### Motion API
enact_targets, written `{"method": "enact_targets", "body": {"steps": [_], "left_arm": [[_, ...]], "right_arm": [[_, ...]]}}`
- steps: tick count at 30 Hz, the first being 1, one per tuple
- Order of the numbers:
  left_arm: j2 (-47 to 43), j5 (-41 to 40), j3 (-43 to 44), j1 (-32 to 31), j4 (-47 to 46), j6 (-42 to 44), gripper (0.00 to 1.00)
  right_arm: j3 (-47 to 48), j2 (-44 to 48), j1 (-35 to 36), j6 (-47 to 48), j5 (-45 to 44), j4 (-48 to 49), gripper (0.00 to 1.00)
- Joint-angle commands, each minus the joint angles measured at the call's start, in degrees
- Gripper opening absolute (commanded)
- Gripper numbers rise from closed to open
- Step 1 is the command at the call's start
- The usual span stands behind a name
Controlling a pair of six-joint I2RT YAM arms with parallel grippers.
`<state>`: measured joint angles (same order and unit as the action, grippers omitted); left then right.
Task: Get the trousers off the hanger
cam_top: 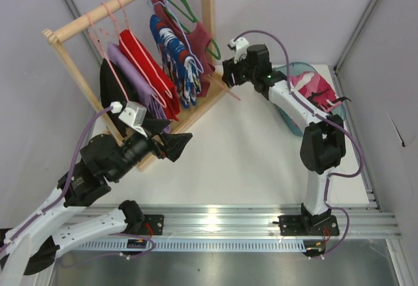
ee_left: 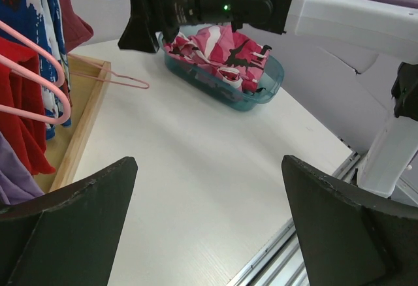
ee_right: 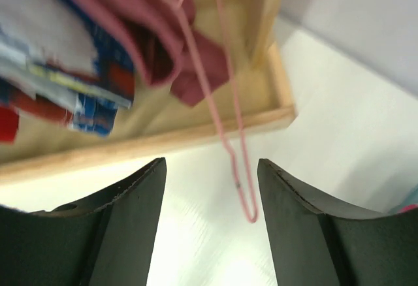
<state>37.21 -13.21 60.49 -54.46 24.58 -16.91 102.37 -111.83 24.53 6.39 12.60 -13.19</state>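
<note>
The pink patterned trousers (cam_top: 315,87) lie bunched in a teal basket (cam_top: 288,113) at the right, free of any hanger; they also show in the left wrist view (ee_left: 221,49). A bare pale-pink hanger (cam_top: 228,91) hangs from the rack with its end poking out over the table (ee_left: 124,82). My right gripper (cam_top: 230,74) is open and empty just above that end; the wire loop (ee_right: 238,185) shows between its fingers (ee_right: 212,165), untouched. My left gripper (cam_top: 180,143) is open and empty over the table, near the rack's front (ee_left: 209,162).
A wooden rack (cam_top: 65,31) stands at the back left with a red garment (cam_top: 147,64), a blue-white-red one (cam_top: 176,54), a lilac one (cam_top: 134,82), a dark red one (cam_top: 198,38) and a green hanger (cam_top: 189,12). The basket (ee_left: 261,96) sits by the right arm.
</note>
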Motion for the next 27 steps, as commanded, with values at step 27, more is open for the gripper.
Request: {"method": "enact_targets", "body": {"steps": [27], "left_arm": [[1.90, -2.17, 1.74, 0.40, 0.12, -0.58, 1.00]], "right_arm": [[-0.24, -15.17, -0.28, 9.96, -3.01, 3.00, 0.52]]}}
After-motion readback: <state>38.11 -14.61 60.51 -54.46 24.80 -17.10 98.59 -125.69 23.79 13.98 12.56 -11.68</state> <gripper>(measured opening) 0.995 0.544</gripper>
